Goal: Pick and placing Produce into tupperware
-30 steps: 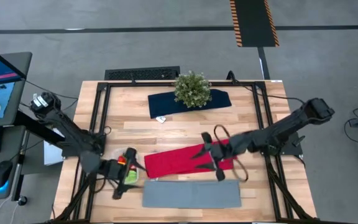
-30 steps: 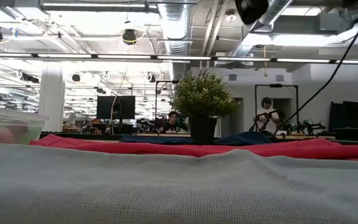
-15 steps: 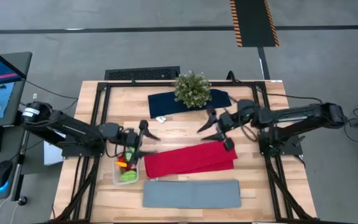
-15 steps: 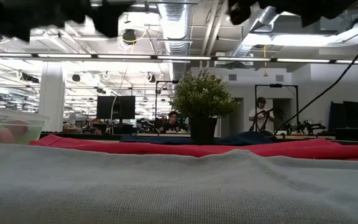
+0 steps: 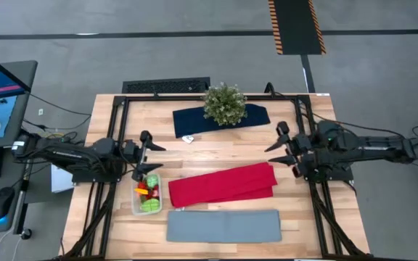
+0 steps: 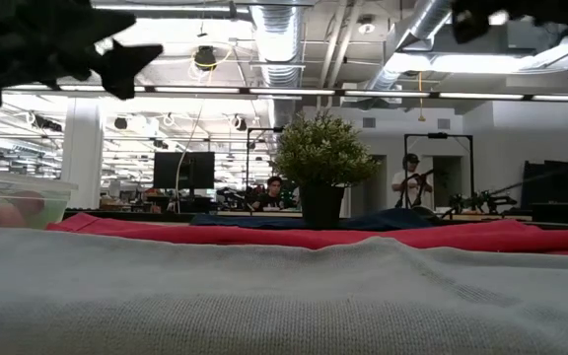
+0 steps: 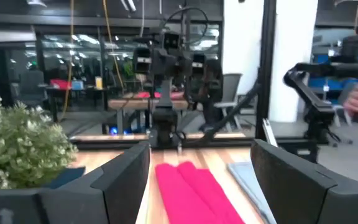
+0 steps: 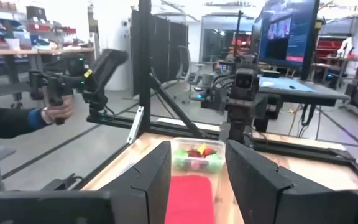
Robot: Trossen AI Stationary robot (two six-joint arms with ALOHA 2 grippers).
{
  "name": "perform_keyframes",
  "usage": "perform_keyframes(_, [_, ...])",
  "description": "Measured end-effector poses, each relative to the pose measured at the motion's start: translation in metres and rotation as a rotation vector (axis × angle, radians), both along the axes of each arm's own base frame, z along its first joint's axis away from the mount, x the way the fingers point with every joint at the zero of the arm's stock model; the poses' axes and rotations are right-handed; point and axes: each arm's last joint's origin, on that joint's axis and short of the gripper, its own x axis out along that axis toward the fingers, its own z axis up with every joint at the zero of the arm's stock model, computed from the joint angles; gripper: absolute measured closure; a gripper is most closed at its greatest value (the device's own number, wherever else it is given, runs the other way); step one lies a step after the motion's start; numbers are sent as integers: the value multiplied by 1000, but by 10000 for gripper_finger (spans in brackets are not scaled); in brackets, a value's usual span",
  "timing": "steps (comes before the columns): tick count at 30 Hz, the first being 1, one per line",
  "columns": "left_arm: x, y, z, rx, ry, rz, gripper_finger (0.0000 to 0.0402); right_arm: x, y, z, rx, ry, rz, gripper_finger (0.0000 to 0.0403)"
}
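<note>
- Your left gripper [image 5: 148, 151] hangs above the table's [image 5: 216, 152] 9 o'clock side, arm stretched low and level, fingers released and spread, holding nothing.
- Your right gripper [image 5: 285, 147] mirrors it at 3 o'clock, arm level, fingers parted with nothing between them.
- The tupperware [image 5: 146, 194] sits at about 8 o'clock, just beside the red cloth [image 5: 222, 185], with the produce [image 5: 149, 190] inside: green, red and yellow pieces.
- The gray mat [image 5: 223, 225] lies at 6 o'clock; the potted plant [image 5: 224, 103] stands on the dark blue cloth [image 5: 194, 120] at 12 o'clock.
- Compared with half a second ago, you have drawn both arms back outward from the middle; the left gripper still overlaps the tupperware's back left corner, and the right one has left the red cloth's far edge.
</note>
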Motion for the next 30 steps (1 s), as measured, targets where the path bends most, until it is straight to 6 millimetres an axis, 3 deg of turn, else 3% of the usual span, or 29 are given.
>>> perform_keyframes(5, [-11,-4,1,3,82,-45,132,-26,5,-24,23,-8,-9,226])
perform_keyframes(12, [-29,-4,4,10,58,-48,132,-50,9,-56,44,-39,-28,226])
perform_keyframes(22, [-41,-5,0,17,78,-82,132,-45,11,-96,52,63,-43,227])
perform_keyframes(30, [-39,-5,-13,42,174,-70,132,-44,9,-105,-39,83,-105,226])
